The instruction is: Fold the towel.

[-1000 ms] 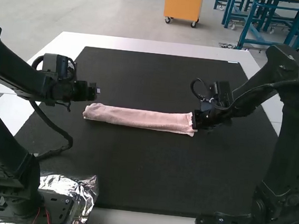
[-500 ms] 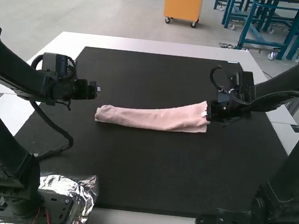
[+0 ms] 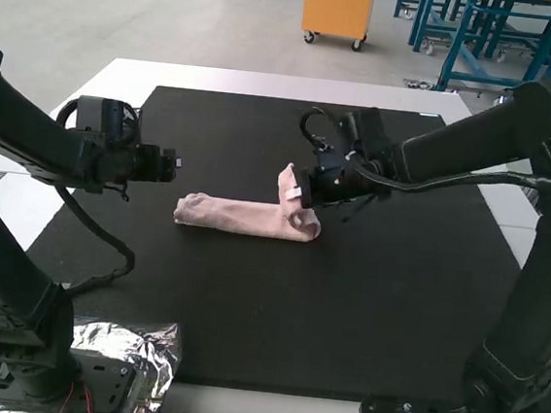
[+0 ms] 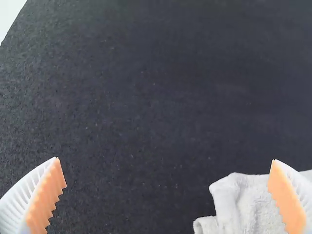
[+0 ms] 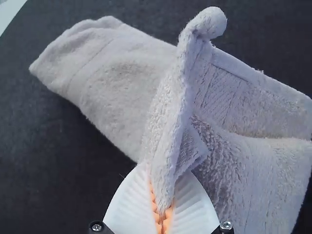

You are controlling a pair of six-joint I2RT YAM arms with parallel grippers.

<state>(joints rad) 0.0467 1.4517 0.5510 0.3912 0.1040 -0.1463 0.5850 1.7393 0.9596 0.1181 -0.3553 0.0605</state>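
The pink towel (image 3: 245, 217) lies as a narrow strip on the black mat, its right end lifted and bent back over the strip. At that raised end is my right gripper (image 3: 295, 191). In the right wrist view, my right gripper (image 5: 162, 212) is shut on the end edge of the towel (image 5: 112, 73), which stands up as a ridge between the pads. My left gripper (image 3: 178, 163) hangs beyond and left of the towel's left end. In the left wrist view, my left gripper (image 4: 168, 183) is open, and a corner of the towel (image 4: 243, 200) lies below one finger.
The black mat (image 3: 294, 316) covers most of the white table (image 3: 277, 87). Crumpled foil (image 3: 159, 352) lies by the left arm's base. The right arm reaches across the mat's right side.
The right gripper first drew the towel a little to the right, then swung left with its end, bending it up and over. The left arm has kept still.
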